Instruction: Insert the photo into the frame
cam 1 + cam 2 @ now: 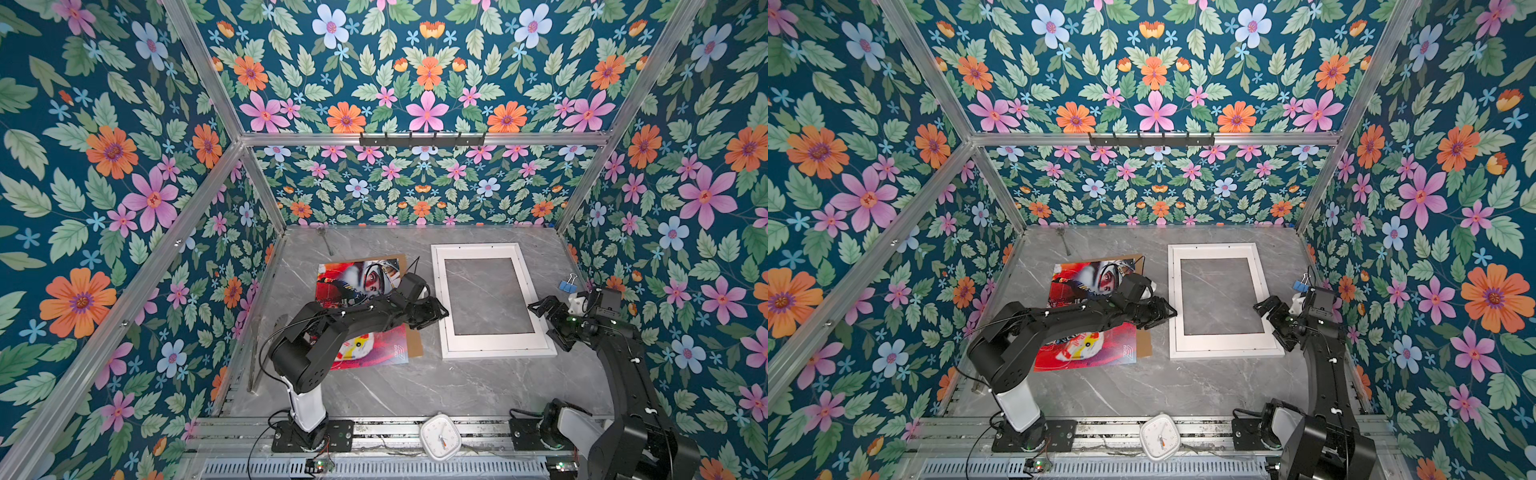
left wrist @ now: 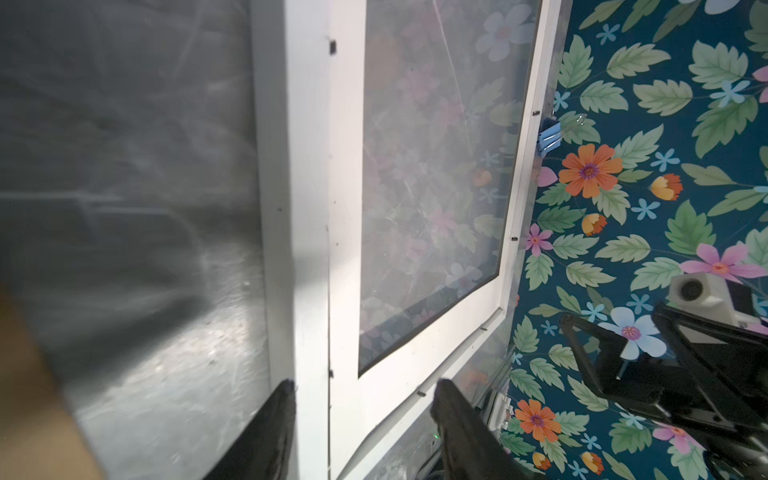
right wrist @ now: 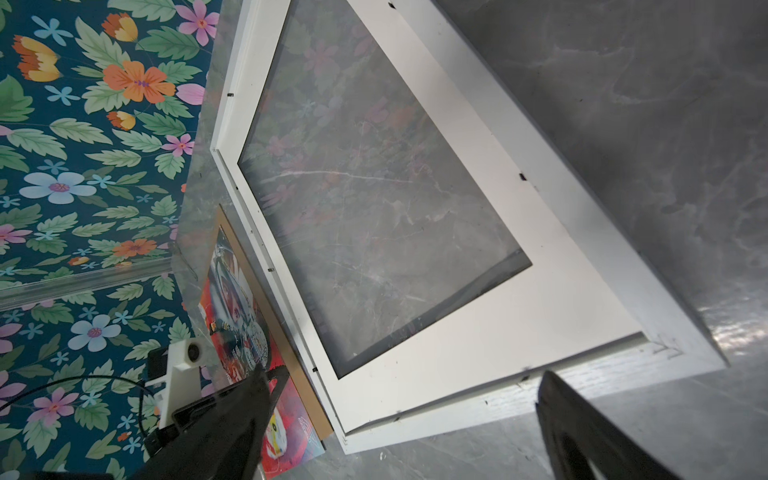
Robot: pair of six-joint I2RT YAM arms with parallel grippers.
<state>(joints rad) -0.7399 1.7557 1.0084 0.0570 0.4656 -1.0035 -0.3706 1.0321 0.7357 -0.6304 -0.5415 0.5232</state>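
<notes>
The left pincer (image 2: 365, 388), jaws parted, straddles an edge of the frame (image 2: 307, 166); the right pincer (image 3: 415, 372) gapes nearby.

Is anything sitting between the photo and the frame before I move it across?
Only the robot itself: the left arm stretches over the photo, and the left gripper straddles the frame rail beside it, jaws parted. The frame's recess holds just its white mat; no loose object lies between them.

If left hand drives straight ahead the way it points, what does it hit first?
The frame. The left hand, open, points at its white side rail, fingertips straddling it in the left wrist view. Likely contact there first; height above the rail is unclear.
</notes>
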